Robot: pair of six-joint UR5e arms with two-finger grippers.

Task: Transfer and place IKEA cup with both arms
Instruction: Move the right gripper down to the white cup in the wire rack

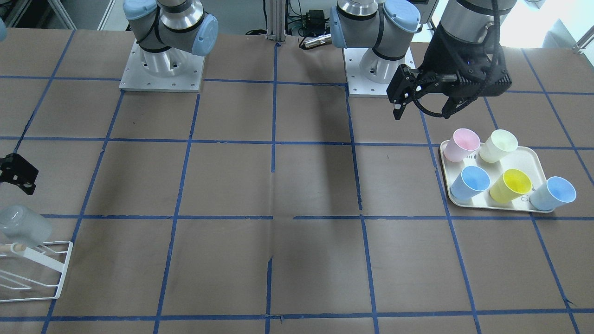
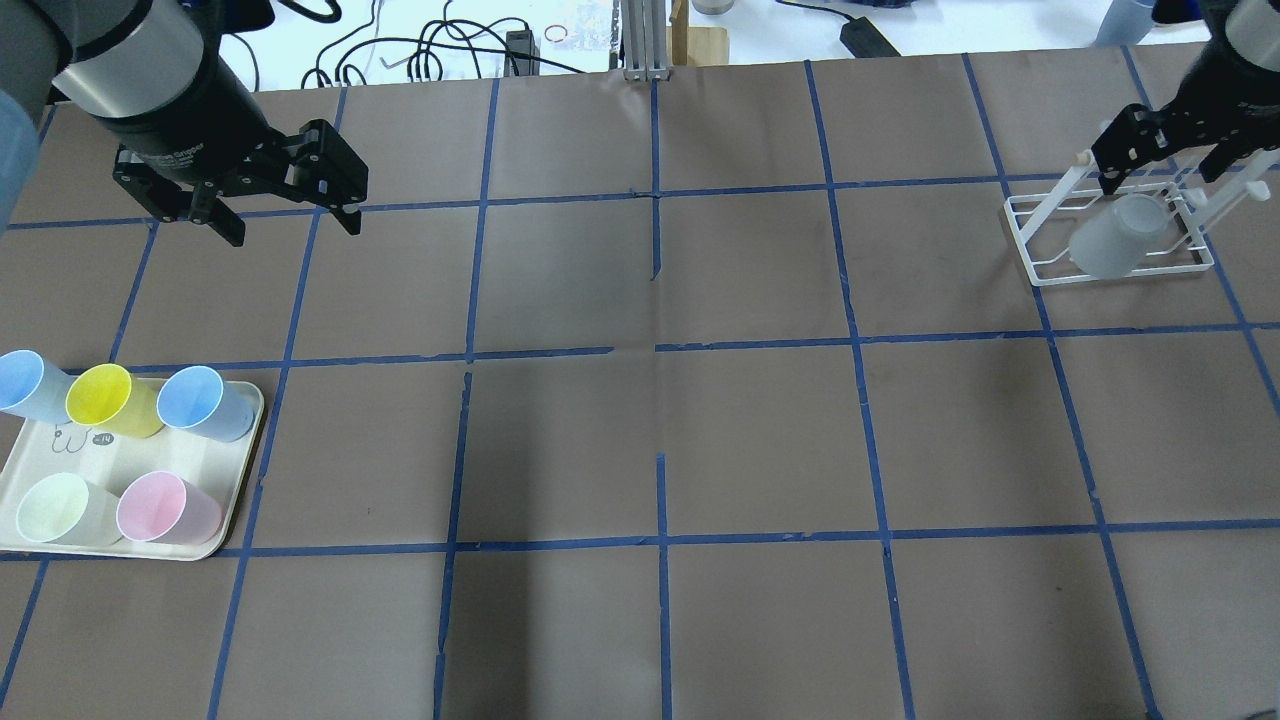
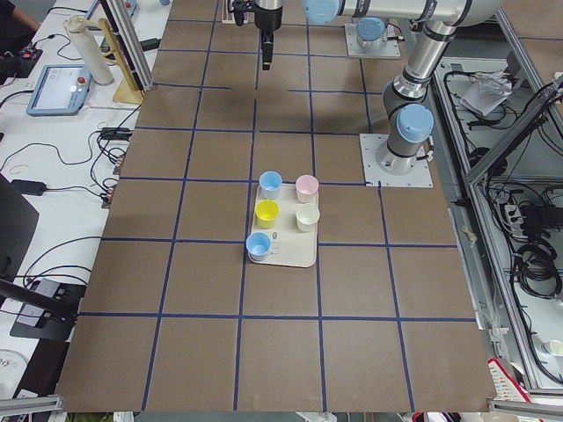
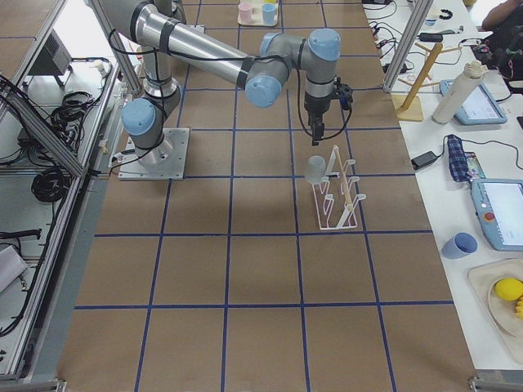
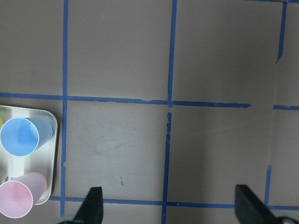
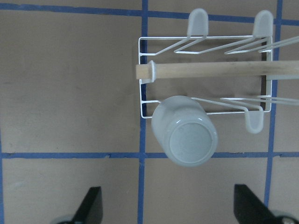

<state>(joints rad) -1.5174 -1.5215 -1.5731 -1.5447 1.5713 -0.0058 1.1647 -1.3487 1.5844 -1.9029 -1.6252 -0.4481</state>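
The pale grey IKEA cup (image 2: 1118,238) hangs upside down on a peg of the white wire rack (image 2: 1019,235) at the table's far right. It also shows in the front view (image 1: 23,224) and the right wrist view (image 6: 187,133). My right gripper (image 2: 1158,180) hovers just above the rack and cup, open and empty, its fingertips (image 6: 91,205) apart from the cup. My left gripper (image 2: 293,230) is open and empty, raised above bare table beyond the tray; the left wrist view shows its fingertips (image 5: 93,198) spread wide.
A cream tray (image 2: 243,470) at the left holds two light blue cups (image 2: 205,403), a yellow one (image 2: 105,400), a pale yellow-cream one (image 2: 55,508) and a pink one (image 2: 160,508). The rack has a wooden bar (image 6: 210,70) and further pegs. Blue tape lines grid the brown table.
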